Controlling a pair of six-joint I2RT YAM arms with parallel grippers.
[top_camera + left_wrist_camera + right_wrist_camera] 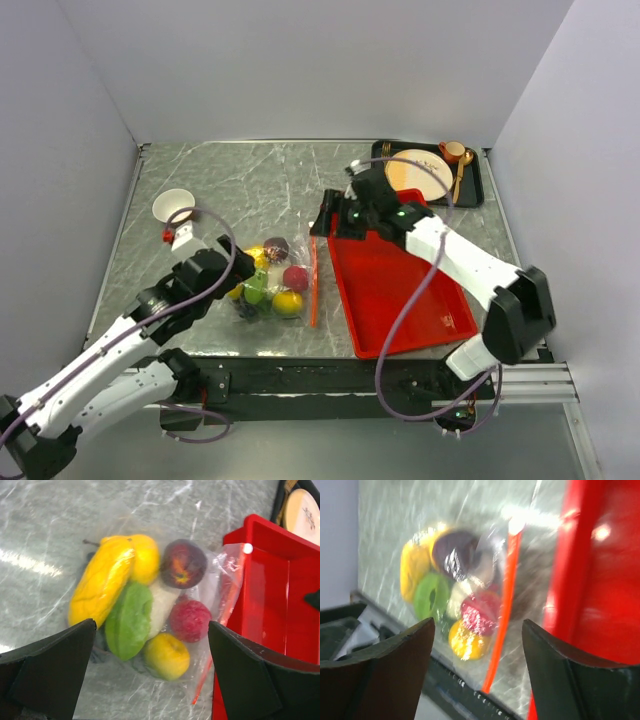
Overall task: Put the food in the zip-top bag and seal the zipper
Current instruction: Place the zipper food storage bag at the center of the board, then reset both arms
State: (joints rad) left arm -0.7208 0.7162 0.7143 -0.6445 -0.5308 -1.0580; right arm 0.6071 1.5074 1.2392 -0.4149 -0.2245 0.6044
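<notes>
Left gripper (152, 645): jaws apart, empty, hung over the bag (220, 575). Right gripper (477, 640): also apart, empty, over the zipper (505, 595) next to the red tray (400, 290). Food (150, 605) sat inside the bag on the table (250, 180), just left of the tray. Left wrist view separated yellow, green, white, red and dark pieces. Right wrist view was blurred but showed the zipper's long run. Only the top view caught all 2 arms, the plate (415, 170) and the cup (173, 205). Seal state: couldn't tell.

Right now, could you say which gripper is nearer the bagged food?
Left: the left gripper hovers beside the food; the right gripper hangs beyond the zipper, by the red tray.
</notes>
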